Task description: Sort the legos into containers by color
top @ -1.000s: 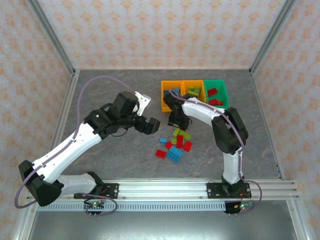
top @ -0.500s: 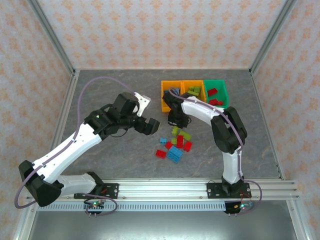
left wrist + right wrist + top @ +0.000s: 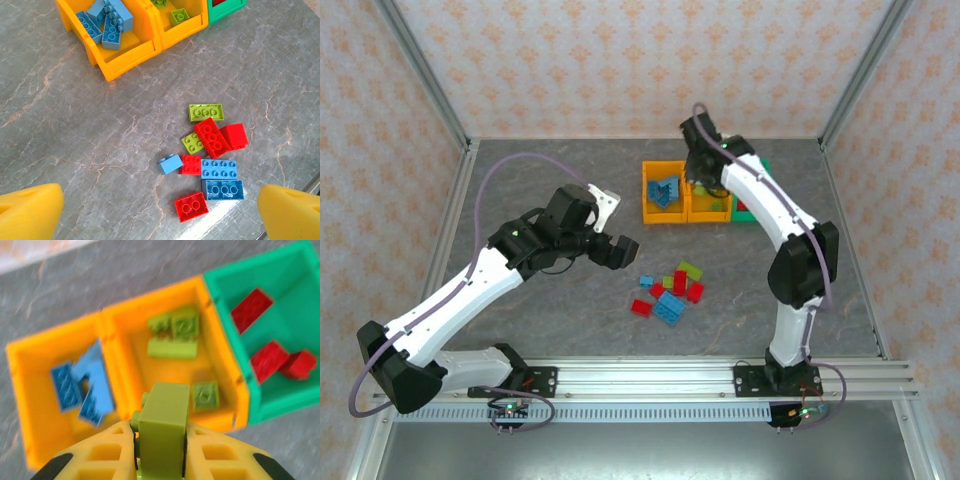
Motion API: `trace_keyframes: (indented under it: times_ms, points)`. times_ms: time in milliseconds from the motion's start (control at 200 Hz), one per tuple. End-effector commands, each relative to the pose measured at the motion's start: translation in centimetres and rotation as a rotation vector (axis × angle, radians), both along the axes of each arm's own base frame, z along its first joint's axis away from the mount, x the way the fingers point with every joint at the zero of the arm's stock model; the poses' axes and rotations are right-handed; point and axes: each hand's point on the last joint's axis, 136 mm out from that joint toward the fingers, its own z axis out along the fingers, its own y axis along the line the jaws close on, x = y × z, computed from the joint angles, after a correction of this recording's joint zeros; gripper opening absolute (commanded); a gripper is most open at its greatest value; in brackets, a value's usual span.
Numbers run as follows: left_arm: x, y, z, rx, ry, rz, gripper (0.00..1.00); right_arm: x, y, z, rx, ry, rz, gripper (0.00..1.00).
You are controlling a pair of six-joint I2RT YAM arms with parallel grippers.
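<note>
My right gripper (image 3: 160,435) is shut on a lime green lego (image 3: 163,422) and hangs over the middle orange container (image 3: 131,347), which holds several green legos. The left orange container (image 3: 17,375) holds blue legos, and the green container (image 3: 300,285) holds red ones. From above, the right gripper (image 3: 698,160) is over the row of containers. Loose red, blue and green legos (image 3: 672,290) lie in a pile mid-table. My left gripper (image 3: 620,250) hovers open to the left of that pile (image 3: 212,150), holding nothing.
The three containers stand side by side at the back of the grey table (image 3: 550,180), the left orange one (image 3: 125,65) nearest my left gripper. Metal frame rails and patterned walls enclose the table. The right arm (image 3: 790,240) reaches across the green container.
My right gripper shut on a lime green lego at the pile, lifted it and carried it back over the containers. The left arm has not moved.
</note>
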Motion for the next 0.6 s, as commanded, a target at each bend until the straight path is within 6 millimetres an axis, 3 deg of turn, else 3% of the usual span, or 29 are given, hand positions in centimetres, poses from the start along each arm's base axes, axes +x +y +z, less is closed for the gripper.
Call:
trace_keyframes:
  times_ms: [0,130,200,225,320,465,596]
  points:
    - [-0.4,0.5,0.7,0.018,-0.031,-0.005,1.00,2.1,-0.7,-2.7,-0.067,0.073,0.053,0.24]
    - [-0.3,0.7,0.8,0.015,-0.040,0.008,1.00,3.8,0.4,-3.4,-0.058,0.090,0.099,0.33]
    - [-0.4,0.8,0.7,0.014,-0.039,0.012,1.00,3.8,0.3,-3.1,-0.065,0.101,0.095,0.57]
    - [-0.4,0.8,0.7,0.014,-0.039,0.014,1.00,3.8,0.1,-2.7,-0.069,0.095,0.084,0.62]
    - [-0.4,0.9,0.5,0.013,-0.034,0.019,1.00,2.8,-0.6,-0.9,-0.071,0.074,0.050,0.64]
    - [-0.4,0.8,0.0,0.022,-0.026,0.013,1.00,-1.6,-1.2,1.8,0.018,0.049,-0.002,0.64]
    - [-0.2,0.4,-0.3,0.018,-0.021,0.007,1.00,-8.4,-0.4,1.0,0.138,0.065,-0.031,0.64]
